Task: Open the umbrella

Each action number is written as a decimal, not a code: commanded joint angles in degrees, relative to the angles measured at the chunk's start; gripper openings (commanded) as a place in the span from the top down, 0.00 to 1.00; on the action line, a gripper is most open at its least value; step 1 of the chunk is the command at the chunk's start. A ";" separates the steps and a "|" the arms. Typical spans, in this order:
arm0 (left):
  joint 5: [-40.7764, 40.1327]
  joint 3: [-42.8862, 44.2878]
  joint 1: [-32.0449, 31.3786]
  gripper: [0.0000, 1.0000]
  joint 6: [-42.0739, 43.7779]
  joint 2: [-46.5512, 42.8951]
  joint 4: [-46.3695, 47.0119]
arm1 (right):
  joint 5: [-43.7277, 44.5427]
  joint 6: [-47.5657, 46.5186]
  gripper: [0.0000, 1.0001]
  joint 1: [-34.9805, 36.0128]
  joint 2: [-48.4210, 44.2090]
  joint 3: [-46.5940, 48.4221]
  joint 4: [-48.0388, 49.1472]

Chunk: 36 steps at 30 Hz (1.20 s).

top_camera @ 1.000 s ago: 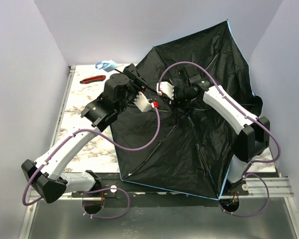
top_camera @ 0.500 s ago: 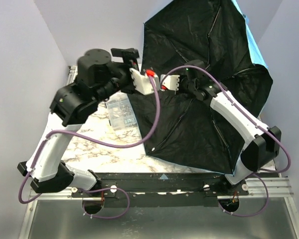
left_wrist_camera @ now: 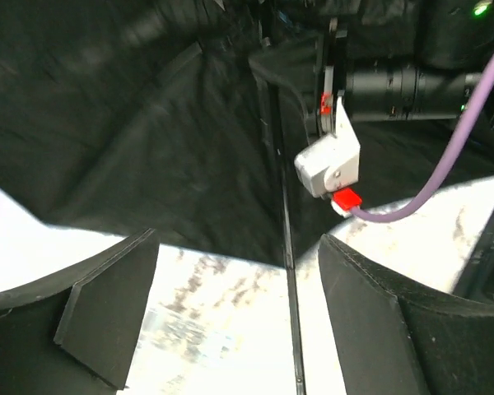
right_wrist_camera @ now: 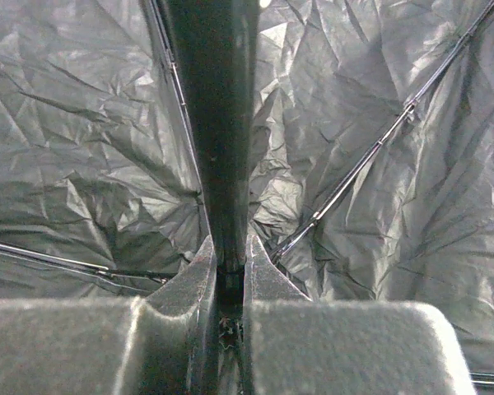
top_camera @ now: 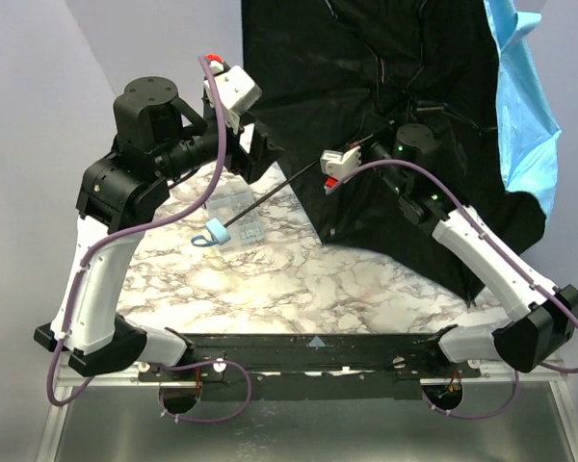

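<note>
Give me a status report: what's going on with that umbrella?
Left gripper open, holding nothing. Right gripper shut on shaft. Umbrella open, tipped up at back. Clear box near handle.

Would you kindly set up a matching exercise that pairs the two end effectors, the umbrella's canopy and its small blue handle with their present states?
Column one:
1. left end effector
2. right end effector
3. sky-blue fabric umbrella canopy with black underside
4. small blue umbrella handle with loop

Column two:
A. spread wide
B. shut on the thin black metal shaft
C. open, fingers clear of the shaft
D. at the shaft's free end, over the white marbled tabletop

Pairs: 1-C, 2-B, 3-A, 4-D
</note>
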 commanded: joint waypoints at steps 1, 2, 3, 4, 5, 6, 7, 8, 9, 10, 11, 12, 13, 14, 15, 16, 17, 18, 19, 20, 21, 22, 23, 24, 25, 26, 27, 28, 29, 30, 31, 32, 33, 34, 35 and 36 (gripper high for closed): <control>6.82 -11.26 3.34 0.21 -14.54 -6.64 11.39 | -6.65 -7.58 1.00 0.08 1.09 0.03 24.83; 5.95 -14.34 3.35 0.21 -14.73 -8.73 14.85 | -7.85 -5.83 1.00 0.07 2.19 0.14 28.97; 4.85 -18.25 3.35 0.20 -15.02 -11.10 18.79 | -8.55 -4.94 1.00 -0.02 3.05 0.23 33.00; 3.64 -20.87 3.35 0.20 -15.14 -12.77 21.50 | -9.60 -4.85 1.00 -0.10 3.76 0.02 35.21; 2.90 -22.75 3.35 0.20 -14.95 -14.09 23.13 | -11.51 -4.92 1.00 -0.46 3.97 -0.57 37.10; 2.64 -23.15 3.35 0.20 -14.57 -14.35 22.82 | -13.76 -5.18 1.00 -0.96 3.72 -1.49 38.05; 2.08 -22.65 3.44 0.20 -14.38 -14.15 21.03 | -16.47 -5.98 1.00 -1.64 3.41 -2.10 38.04; 1.55 -22.00 3.48 0.20 -14.43 -13.62 18.19 | -18.42 -6.81 1.00 -2.35 2.95 -2.96 38.02; 1.17 -21.45 3.68 0.20 -14.79 -13.04 15.91 | -20.41 -7.62 1.00 -2.86 2.62 -3.63 38.00; 2.03 -21.57 4.02 0.20 -14.84 -12.69 13.75 | -21.53 -8.30 1.00 -3.19 2.32 -4.18 37.53; 3.29 -21.63 4.14 0.20 -14.27 -12.37 11.75 | -22.36 -9.33 1.00 -3.36 1.91 -4.56 36.55; 3.72 -22.07 4.14 0.20 -13.94 -12.33 9.78 | -23.15 -9.96 1.00 -3.51 1.57 -4.89 35.77; 3.97 -22.99 4.14 0.20 -13.85 -12.58 8.67 | -23.59 -10.87 1.00 -3.54 1.50 -5.04 34.99; 4.34 -23.92 4.14 0.20 -13.27 -12.70 7.04 | -23.90 -11.54 1.00 -3.55 1.49 -5.24 34.92; 4.16 -24.62 4.21 0.20 -13.15 -12.73 5.51 | -24.23 -12.04 1.00 -3.58 1.48 -5.38 34.95; 4.48 -25.78 4.43 0.20 -13.58 -13.01 4.36 | -24.40 -12.46 1.00 -3.56 1.46 -5.47 35.02; 5.51 -27.11 4.58 0.20 -13.65 -13.31 3.63 | -24.67 -12.84 1.00 -3.56 1.51 -5.77 35.39; 6.58 -28.30 4.59 0.20 -13.70 -13.44 2.85 | -25.01 -12.98 1.00 -3.60 1.50 -6.06 35.79; 7.50 -29.23 4.61 0.20 -14.30 -13.39 2.22 | -25.19 -13.32 1.00 -3.59 1.33 -6.33 35.83; 8.29 -30.35 4.58 0.20 -14.52 -13.24 1.78 | -25.20 -13.61 1.00 -3.56 1.18 -6.63 35.98; 9.35 -31.05 4.58 0.20 -14.58 -12.85 0.87 | -25.13 -13.64 1.00 -3.58 1.06 -6.91 36.22; 9.93 -31.39 4.67 0.21 -15.07 -12.46 0.15 | -24.92 -13.67 1.00 -3.63 0.89 -7.10 36.40; 11.05 -32.00 4.72 0.21 -15.49 -12.30 -0.38 | -24.66 -13.78 1.00 -3.55 0.75 -7.22 36.28; 12.30 -32.63 4.67 0.21 -15.88 -12.08 -0.91 | -24.21 -14.05 1.00 -3.52 0.74 -7.32 36.23; 13.88 -33.37 4.77 0.22 -16.12 -11.91 -1.53 | -23.84 -14.30 1.00 -3.54 0.68 -7.45 36.46; 15.08 -34.10 4.68 0.23 -16.95 -11.75 -2.04 | -23.43 -14.39 1.00 -3.61 0.66 -7.41 36.72; 15.99 -35.48 4.67 0.24 -17.51 -11.80 -2.27 | -23.03 -14.33 1.00 -3.55 0.64 -7.49 37.07; 17.22 -36.68 4.67 0.26 -17.83 -11.93 -2.36 | -22.68 -14.39 1.00 -3.62 0.62 -7.48 37.36; 18.04 -37.87 4.67 0.27 -18.16 -11.89 -2.59 | -22.15 -14.33 1.00 -3.55 0.51 -7.59 37.41; 18.69 -39.05 4.67 0.28 -18.17 -11.76 -2.98 | -21.84 -14.63 1.00 -3.55 0.33 -7.71 37.35; 19.22 -39.90 4.67 0.30 -17.65 -11.58 -3.56 | -21.22 -14.76 1.00 -3.60 0.18 -7.83 37.32; 19.86 -40.48 4.69 0.32 -17.13 -11.12 -4.75 | -20.88 -14.86 1.00 -3.60 0.03 -8.05 37.26; 20.57 -40.98 4.68 0.34 -16.57 -10.60 -5.78 | -20.50 -15.01 1.00 -3.59 -0.07 -8.32 37.24; 21.40 -41.53 4.67 0.35 -15.63 -10.30 -6.81 | -20.34 -15.11 1.00 -3.61 -0.25 -8.54 37.19; 21.85 -41.94 4.49 0.38 -14.45 -10.15 -7.68 | -20.13 -15.21 1.00 -3.60 -0.26 -8.72 37.15; 21.72 -42.34 4.29 0.40 -13.65 -10.20 -8.64 | -19.76 -15.32 1.00 -3.55 -0.31 -8.85 37.15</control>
